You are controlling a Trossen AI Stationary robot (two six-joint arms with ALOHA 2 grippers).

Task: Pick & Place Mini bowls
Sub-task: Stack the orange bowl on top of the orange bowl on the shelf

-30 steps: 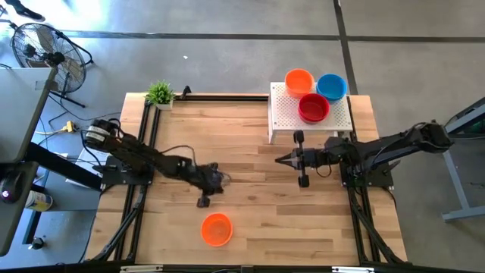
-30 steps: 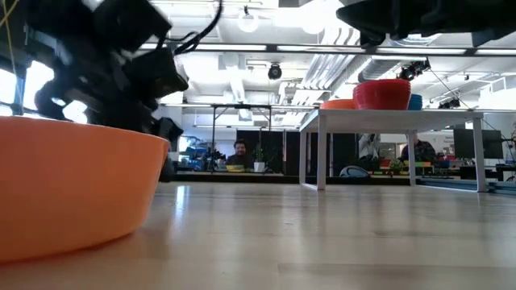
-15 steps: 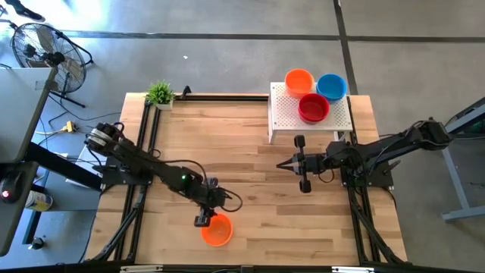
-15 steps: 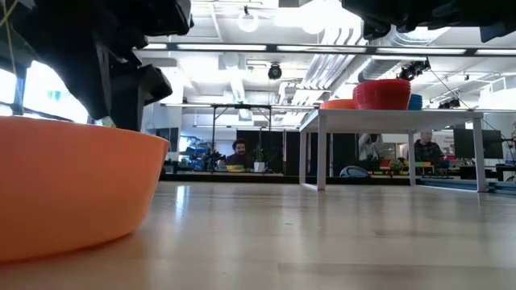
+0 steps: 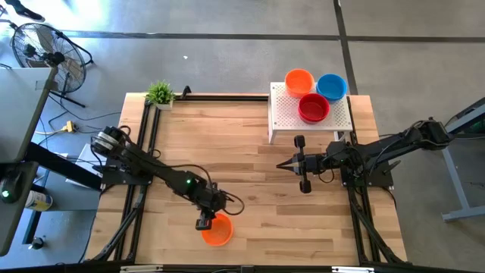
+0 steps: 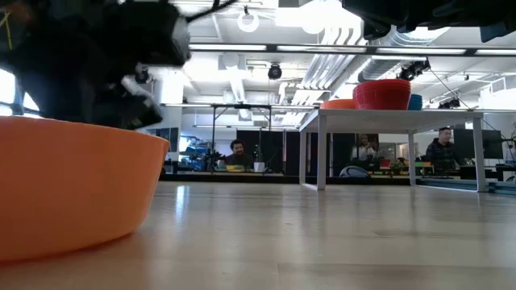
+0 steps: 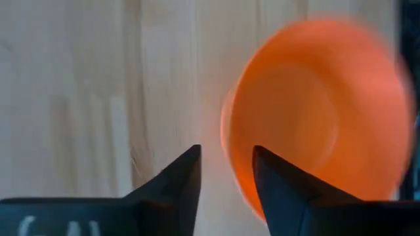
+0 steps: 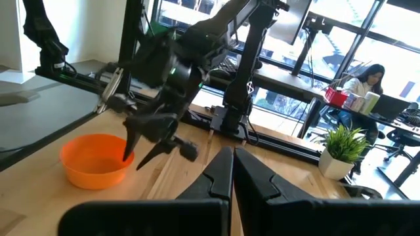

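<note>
Bowls: orange (image 5: pixel 299 80), blue (image 5: pixel 332 86), red (image 5: pixel 314 108) sit on white stand (image 5: pixel 284 115).

My overhead feed is bright and evenly lit, shadows soft on the table (image 5: pixel 250 152). Ceiling lights flare at table level, while my left wrist feed smears the orange bowl (image 7: pixel 321 111) with blur.

A grey concrete floor (image 5: pixel 227 45) surrounds the wooden desk (image 5: pixel 242 152), with a standing fan (image 5: pixel 42 49) at one corner. Beyond it lies an open office: ceiling strip lights (image 6: pixel 242 48), exposed ducts (image 6: pixel 339 68), large windows (image 8: pixel 341 46), and people seated at far desks (image 6: pixel 234 153)
</note>
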